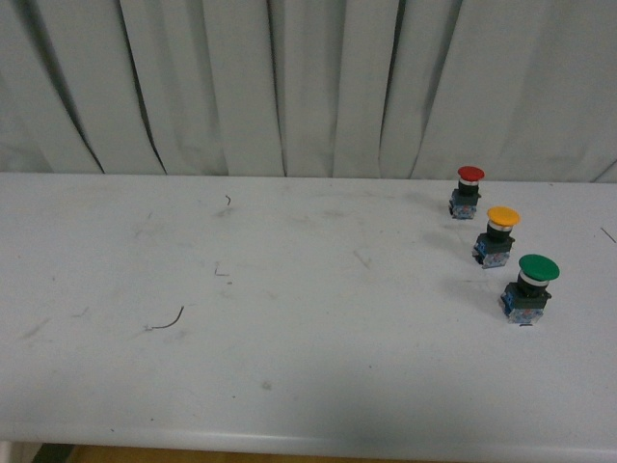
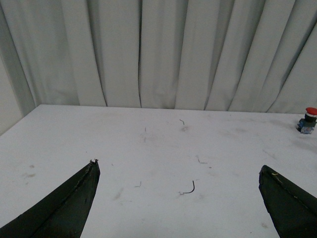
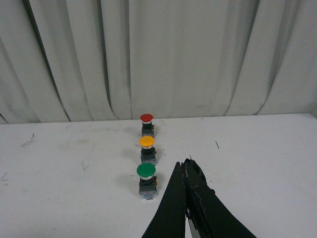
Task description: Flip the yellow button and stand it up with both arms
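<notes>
Standing upright, cap uppermost, at the right of the white table [image 1: 289, 318]: yellow button [image 1: 499, 234], flanked by red button [image 1: 469, 190] farther back and green button [image 1: 529, 286] nearer. Left gripper [image 2: 178, 171]: fingers spread wide, nothing held. Right gripper [image 3: 185, 164]: fingertips pressed together, nothing held, well above the table.

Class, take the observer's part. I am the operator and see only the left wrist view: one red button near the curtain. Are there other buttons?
Observer: Yes. A yellow button and a green button stand in a row with the red button, yellow in the middle.
Operator: Is the yellow one lying down?
Observer: No, it stands upright, cap on top.
Operator: And the right pincer?
Observer: The right pincer is shut, holds nothing, and is apart from the green button.
</notes>
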Motion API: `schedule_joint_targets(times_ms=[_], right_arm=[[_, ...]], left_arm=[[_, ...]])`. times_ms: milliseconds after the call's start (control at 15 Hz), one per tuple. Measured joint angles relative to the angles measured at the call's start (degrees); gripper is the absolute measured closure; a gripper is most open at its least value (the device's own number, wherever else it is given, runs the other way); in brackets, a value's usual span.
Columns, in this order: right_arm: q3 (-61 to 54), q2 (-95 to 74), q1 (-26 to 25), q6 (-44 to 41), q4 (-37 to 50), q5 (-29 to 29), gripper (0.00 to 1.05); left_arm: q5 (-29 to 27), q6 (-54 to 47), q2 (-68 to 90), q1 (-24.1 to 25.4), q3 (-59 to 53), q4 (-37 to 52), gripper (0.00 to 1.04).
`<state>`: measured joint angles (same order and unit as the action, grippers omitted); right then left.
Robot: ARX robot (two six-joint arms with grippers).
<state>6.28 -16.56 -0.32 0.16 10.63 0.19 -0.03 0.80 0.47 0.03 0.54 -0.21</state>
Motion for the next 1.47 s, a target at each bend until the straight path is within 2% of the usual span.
schedule_joint_targets(times_ms=[467, 600, 1200, 1267, 1467], right_arm=[[-3.3, 5.7, 0.0, 0.0, -2.6, 0.0, 1.03], [-5.0, 15.4, 0.0, 0.0, -10.7, -0.1, 1.03], [-5.6, 16.3, 0.0, 0.0, -10.8, 0.0, 1.03], [-5.6, 16.3, 0.0, 0.0, -10.8, -0.1, 0.98], [-5.6, 16.3, 0.0, 0.0, -10.8, 0.0, 0.62]], left_arm=[[0.0, 0.0, 0.0, 0.0, 0.0, 0.0, 0.07], [0.0, 0.0, 0.0, 0.0, 0.0, 0.0, 0.07], [0.0, 0.0, 0.0, 0.0, 0.0, 0.0, 0.07], [0.0, 0.0, 0.0, 0.0, 0.0, 0.0, 0.07], [0.0, 0.0, 0.0, 0.0, 0.0, 0.0, 0.07]])
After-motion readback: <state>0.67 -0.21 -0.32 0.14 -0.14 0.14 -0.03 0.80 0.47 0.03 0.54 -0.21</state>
